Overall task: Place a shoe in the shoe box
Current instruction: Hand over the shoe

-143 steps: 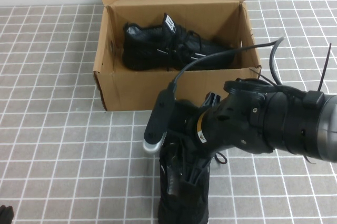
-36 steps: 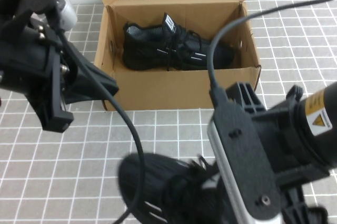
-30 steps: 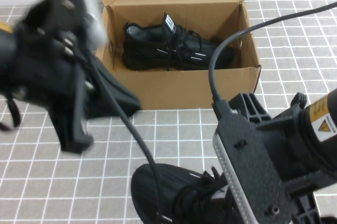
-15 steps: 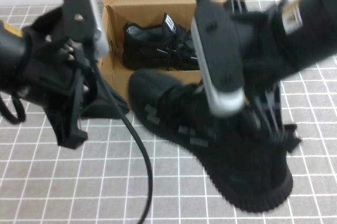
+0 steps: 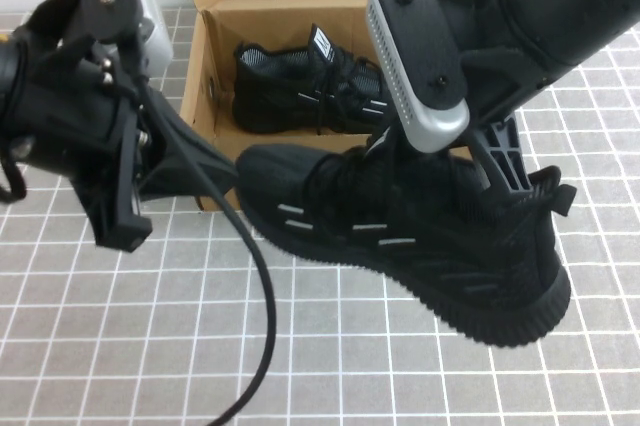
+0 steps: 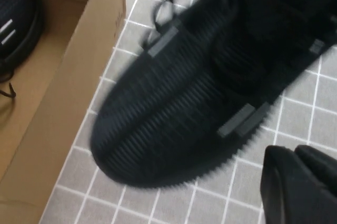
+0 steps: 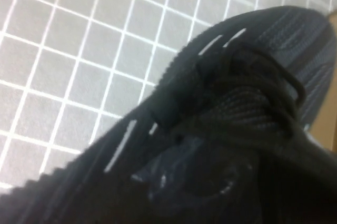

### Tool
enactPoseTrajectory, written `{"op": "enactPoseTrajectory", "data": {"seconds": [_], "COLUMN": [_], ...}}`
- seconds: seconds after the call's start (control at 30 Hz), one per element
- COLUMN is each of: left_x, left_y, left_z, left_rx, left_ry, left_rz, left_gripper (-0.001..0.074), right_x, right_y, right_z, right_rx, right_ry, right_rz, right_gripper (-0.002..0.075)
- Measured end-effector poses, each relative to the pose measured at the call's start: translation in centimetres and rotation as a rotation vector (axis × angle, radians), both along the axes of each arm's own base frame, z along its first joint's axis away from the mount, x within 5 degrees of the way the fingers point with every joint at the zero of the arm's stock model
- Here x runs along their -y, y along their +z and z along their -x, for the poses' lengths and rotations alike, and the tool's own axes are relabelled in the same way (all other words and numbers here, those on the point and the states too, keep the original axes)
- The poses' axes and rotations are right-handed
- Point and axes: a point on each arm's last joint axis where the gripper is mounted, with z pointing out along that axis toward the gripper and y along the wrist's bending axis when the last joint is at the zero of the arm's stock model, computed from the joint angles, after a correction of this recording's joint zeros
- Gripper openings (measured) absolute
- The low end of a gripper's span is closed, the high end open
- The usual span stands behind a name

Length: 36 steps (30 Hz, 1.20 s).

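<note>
My right gripper [image 5: 500, 161] is shut on the collar of a black knit shoe [image 5: 420, 236] with thin white stripes and holds it in the air just in front of the brown cardboard shoe box [image 5: 330, 16], toe pointing left. The shoe fills the right wrist view [image 7: 226, 129] and hides the jaws there. An identical shoe [image 5: 320, 86] lies inside the box. My left gripper [image 5: 215, 171] is shut and empty, beside the held shoe's toe at the box's front left corner. The left wrist view shows its fingertips [image 6: 292, 153] at the lower right, beside the shoe and away from the box wall [image 6: 68, 77].
The box stands open at the back of a grey tiled surface [image 5: 120, 326], its lid flap up against the white wall. A black cable [image 5: 262, 296] hangs from the left arm down over the tiles. Open tiles lie in front and to both sides.
My right gripper has lifted the shoe off the tiles and carried it up toward the box front, toe now left. My left arm came in from the left and stays near the box corner.
</note>
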Motion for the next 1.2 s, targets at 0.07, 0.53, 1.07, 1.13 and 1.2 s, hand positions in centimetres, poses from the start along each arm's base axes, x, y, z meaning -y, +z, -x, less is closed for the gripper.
{"op": "enactPoseTrajectory", "data": {"seconds": [0.07, 0.53, 1.07, 1.13, 1.2], "left_x": [0.2, 4.6, 3.7, 3.9, 4.1], "left_y": [0.1, 0.1, 0.2, 0.3, 0.5], "left_z": [-0.4, 2.5, 2.2, 2.2, 2.2], "left_rx": [-0.004, 0.010, 0.176, 0.178, 0.184], "left_ry": [-0.001, -0.180, -0.180, -0.176, -0.171], "left_rz": [0.014, -0.069, -0.231, -0.207, -0.172], "left_gripper": [-0.0001, -0.0001, 0.0294, 0.0446, 0.0525], "right_x": [-0.1, -0.2, -0.1, -0.1, -0.1], "right_y": [0.1, 0.2, 0.1, 0.1, 0.1], "right_z": [0.1, 0.2, 0.2, 0.1, 0.1], "right_rx": [-0.002, 0.003, 0.018, 0.020, 0.024], "right_ry": [0.020, 0.040, 0.052, 0.051, 0.054], "right_rz": [-0.013, -0.020, -0.010, -0.007, -0.004], "right_gripper": [-0.0006, -0.0006, -0.0006, -0.0006, -0.0006]}}
